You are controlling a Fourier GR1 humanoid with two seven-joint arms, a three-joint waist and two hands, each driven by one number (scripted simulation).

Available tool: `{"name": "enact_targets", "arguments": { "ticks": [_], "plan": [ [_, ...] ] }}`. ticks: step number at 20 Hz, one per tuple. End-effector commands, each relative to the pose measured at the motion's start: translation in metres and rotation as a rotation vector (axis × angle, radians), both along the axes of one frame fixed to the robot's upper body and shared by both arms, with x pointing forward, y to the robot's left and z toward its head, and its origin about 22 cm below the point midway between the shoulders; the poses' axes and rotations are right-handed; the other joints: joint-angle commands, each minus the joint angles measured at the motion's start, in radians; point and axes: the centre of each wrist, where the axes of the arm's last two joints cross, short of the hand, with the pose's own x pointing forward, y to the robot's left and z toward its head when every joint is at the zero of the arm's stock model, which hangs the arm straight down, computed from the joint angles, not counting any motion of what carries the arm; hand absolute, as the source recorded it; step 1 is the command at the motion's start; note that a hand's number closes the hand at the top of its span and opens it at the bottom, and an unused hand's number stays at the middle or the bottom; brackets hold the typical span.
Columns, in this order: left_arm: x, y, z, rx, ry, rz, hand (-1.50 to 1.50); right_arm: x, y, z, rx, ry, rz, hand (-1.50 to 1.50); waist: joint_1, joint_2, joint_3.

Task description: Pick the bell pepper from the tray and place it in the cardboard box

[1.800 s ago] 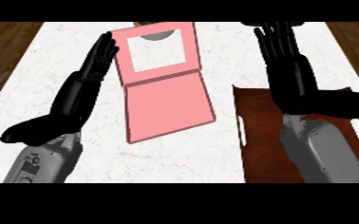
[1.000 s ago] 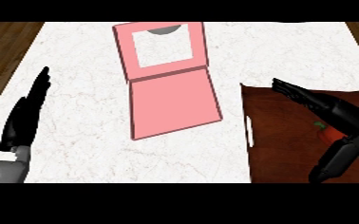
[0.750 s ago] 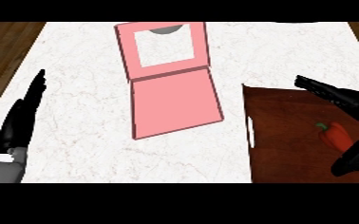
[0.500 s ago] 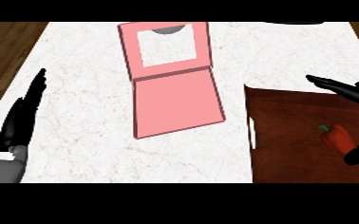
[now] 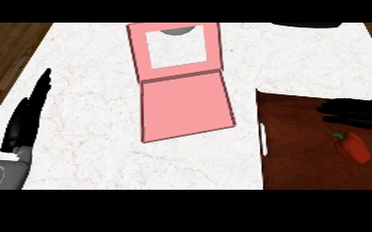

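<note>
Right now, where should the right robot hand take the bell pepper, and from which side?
Take the bell pepper by its red body, not the small green stem. It lies on its side on the tray, stem pointing far-left, so probably come down from above, fingers across its narrower width. The right robot hand is just beyond it, open.
</note>
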Motion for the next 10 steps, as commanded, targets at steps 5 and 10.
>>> {"name": "enact_targets", "arguments": {
  "ticks": [5,10],
  "plan": [
    [0.016,0.002,0.004,0.004,0.006,0.01,0.0,0.015,-0.013,-0.038,-0.147,0.088,0.226,-1.5,-0.018,-0.006,-0.003],
    [0.0,0.002,-0.007,-0.003,0.028,0.017,0.0,0.043,-0.008,-0.045,-0.176,0.048,0.225,-1.5,-0.024,-0.014,-0.004]
  ]
}}
